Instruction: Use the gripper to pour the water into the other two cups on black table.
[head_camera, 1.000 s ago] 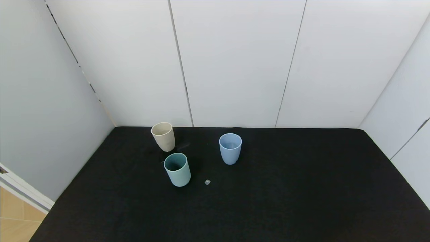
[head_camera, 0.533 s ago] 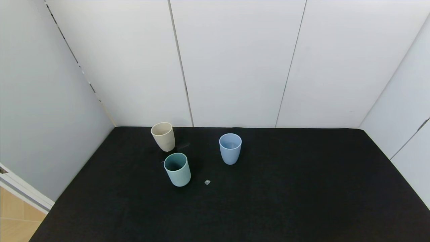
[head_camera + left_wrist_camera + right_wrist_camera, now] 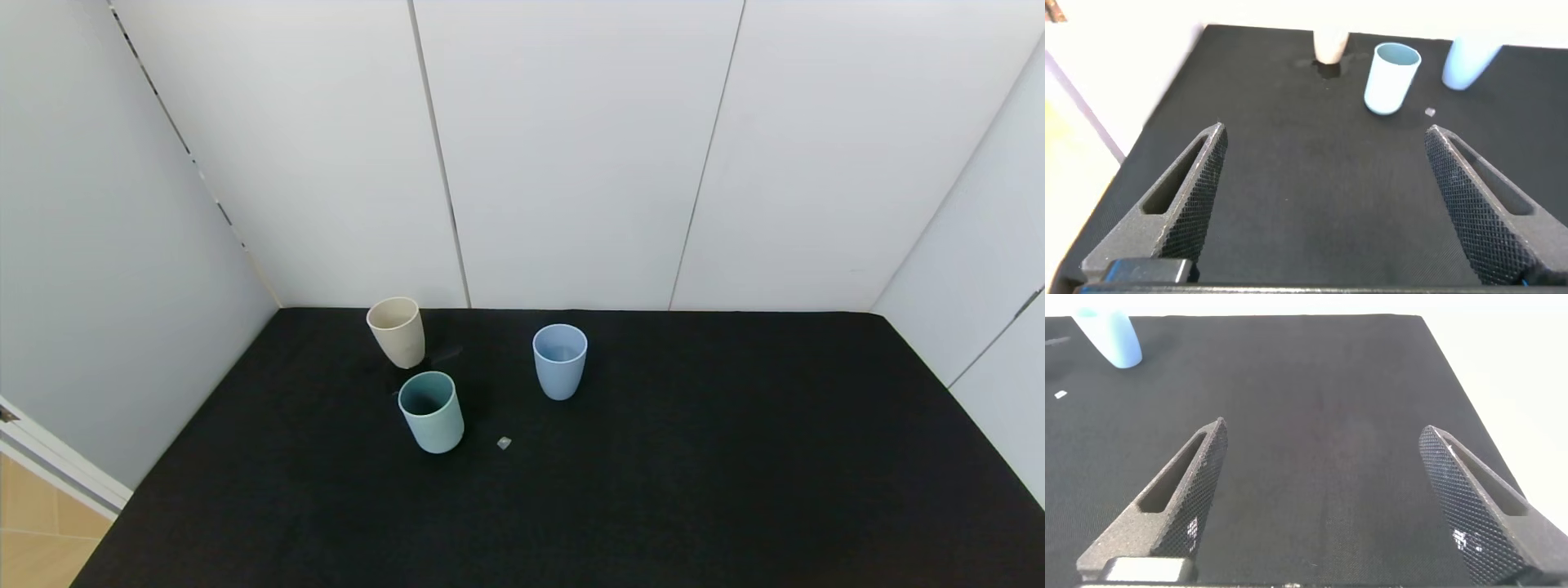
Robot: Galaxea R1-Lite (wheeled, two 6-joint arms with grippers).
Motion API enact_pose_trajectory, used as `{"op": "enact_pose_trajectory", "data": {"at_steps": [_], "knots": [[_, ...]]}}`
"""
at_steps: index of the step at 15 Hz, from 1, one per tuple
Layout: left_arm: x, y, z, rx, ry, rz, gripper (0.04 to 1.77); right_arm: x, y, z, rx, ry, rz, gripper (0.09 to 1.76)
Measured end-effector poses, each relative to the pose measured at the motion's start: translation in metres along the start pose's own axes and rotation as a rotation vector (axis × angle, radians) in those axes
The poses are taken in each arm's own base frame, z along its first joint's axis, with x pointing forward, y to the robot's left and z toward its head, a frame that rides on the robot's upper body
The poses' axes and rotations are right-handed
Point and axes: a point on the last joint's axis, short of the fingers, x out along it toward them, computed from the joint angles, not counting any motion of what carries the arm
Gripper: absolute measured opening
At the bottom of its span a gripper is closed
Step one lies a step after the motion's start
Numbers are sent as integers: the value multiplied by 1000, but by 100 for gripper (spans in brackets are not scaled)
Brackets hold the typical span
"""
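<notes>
On the black table (image 3: 653, 490) stand three cups. The beige-cream cup (image 3: 397, 331) is at the back left, the light blue cup (image 3: 560, 360) to its right, and the wider teal-green cup (image 3: 430, 411) in front of the beige one. No water shows in any cup. Neither gripper shows in the head view. My left gripper (image 3: 1324, 135) is open and empty, well short of the teal-green cup (image 3: 1391, 75), with the beige cup (image 3: 1331, 45) and blue cup (image 3: 1468, 61) beyond. My right gripper (image 3: 1323, 431) is open and empty over bare table; the blue cup (image 3: 1112, 336) is far off.
A small pale scrap (image 3: 504, 443) lies on the table between the teal-green and blue cups, also in the left wrist view (image 3: 1430, 112). White wall panels (image 3: 571, 147) close the back and both sides. The table's left front corner borders a wooden floor (image 3: 37, 531).
</notes>
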Motion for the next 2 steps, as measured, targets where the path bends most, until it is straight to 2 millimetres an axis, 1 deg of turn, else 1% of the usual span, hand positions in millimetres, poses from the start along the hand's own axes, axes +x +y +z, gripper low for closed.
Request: {"op": "enact_pose_trajectory", "data": {"at_steps": [2], "knots": [[0,0,0,-3,0,2,172,0,0,0,0,0,0,171]]}}
